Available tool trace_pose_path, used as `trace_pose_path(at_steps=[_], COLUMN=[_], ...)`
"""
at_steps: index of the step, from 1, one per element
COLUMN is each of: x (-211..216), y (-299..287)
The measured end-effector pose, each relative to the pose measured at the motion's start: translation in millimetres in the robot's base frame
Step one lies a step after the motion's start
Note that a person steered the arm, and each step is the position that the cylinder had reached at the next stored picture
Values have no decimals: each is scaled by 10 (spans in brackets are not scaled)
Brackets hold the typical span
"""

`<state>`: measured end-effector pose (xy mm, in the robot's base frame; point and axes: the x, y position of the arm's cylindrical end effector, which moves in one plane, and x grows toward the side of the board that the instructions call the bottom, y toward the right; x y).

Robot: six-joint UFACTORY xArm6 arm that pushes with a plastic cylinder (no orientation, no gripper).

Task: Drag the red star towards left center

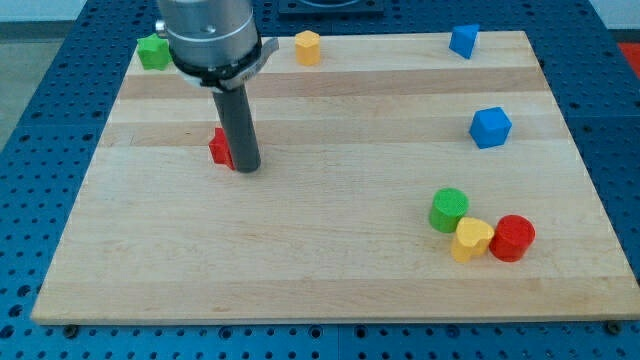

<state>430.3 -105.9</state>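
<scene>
The red star (219, 148) lies on the wooden board (330, 260) in the left half, a little above mid height. The dark rod partly hides its right side. My tip (247, 167) rests on the board right against the star's right side, touching or nearly touching it.
A green star-like block (153, 51) sits at the top left corner. A yellow hexagonal block (307, 47) and a blue block (463, 41) lie along the top edge. A blue cube (490, 127) is at right. A green cylinder (448, 210), yellow block (471, 240) and red cylinder (512, 238) cluster at lower right.
</scene>
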Motion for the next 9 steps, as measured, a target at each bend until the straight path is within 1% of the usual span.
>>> trace_pose_path(at_steps=[2,3,9], x=[-104,-240,-262], y=[289,274,-883])
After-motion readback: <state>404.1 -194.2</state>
